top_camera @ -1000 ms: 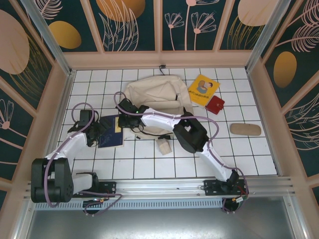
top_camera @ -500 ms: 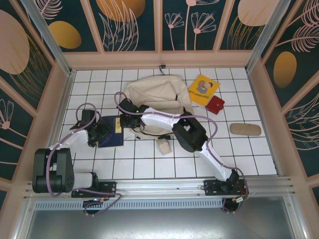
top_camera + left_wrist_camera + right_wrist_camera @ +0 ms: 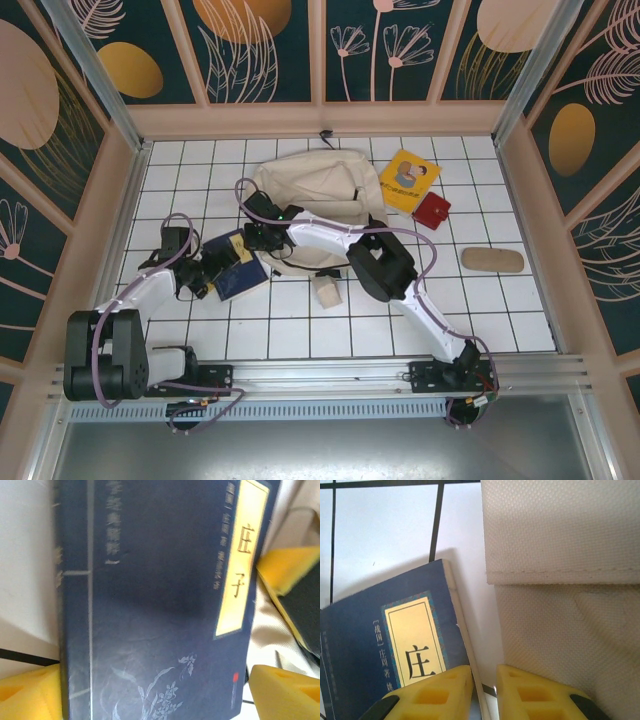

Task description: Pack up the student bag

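My left gripper [image 3: 157,692] stands wide apart astride the book [image 3: 240,275], low over the worktop [image 3: 300,330]; whether it presses the covers I cannot tell. Just beyond, my right gripper [image 3: 484,690] is nearly together, just over the book's far edge. The bag [image 3: 320,190] lies farther, mid-worktop. I judge I am loading the book. Next it must reach the bag's opening, which my right arm hides.

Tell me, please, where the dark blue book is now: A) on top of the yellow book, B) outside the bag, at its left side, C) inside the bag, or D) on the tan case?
B: the dark blue book sits over the white tiles beside the student bag, at its left side.
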Robot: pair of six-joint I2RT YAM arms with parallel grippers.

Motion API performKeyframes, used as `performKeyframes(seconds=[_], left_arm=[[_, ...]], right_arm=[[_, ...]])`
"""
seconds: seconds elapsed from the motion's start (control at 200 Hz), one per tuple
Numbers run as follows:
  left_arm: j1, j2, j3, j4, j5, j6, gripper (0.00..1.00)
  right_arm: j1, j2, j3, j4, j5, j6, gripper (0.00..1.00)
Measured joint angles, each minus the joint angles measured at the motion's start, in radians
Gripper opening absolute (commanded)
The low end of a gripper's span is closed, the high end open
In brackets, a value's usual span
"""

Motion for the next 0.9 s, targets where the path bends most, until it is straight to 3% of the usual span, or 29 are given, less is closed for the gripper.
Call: performKeyframes(seconds=[0.32,0.43,0.685,0.835,0.9], left_arm=[[-0.001,-0.002,-0.021,0.052,0.063,-0.043,0.81],[-0.001,-0.017,-0.031,0.074,0.069,-0.074,0.62],[-0.004,-0.041,-0.032,0.141,0.074,-0.095,0.47],[-0.004,-0.077,-0.034,0.163,0.072,-0.107,0.22],[-0.004,-0.09,-0.034,0.163,0.058,-0.104,0.17]], right_arm=[[-0.005,0.0,-0.006,0.01,-0.017,0.0,0.21],[-0.009,0.0,-0.014,0.024,-0.022,0.0,0.21],[-0.026,-0.019,-0.068,0.09,-0.077,0.011,0.21],[-0.036,-0.019,-0.066,0.09,-0.103,0.011,0.25],[-0.038,-0.022,-0.066,0.092,-0.116,0.008,0.31]])
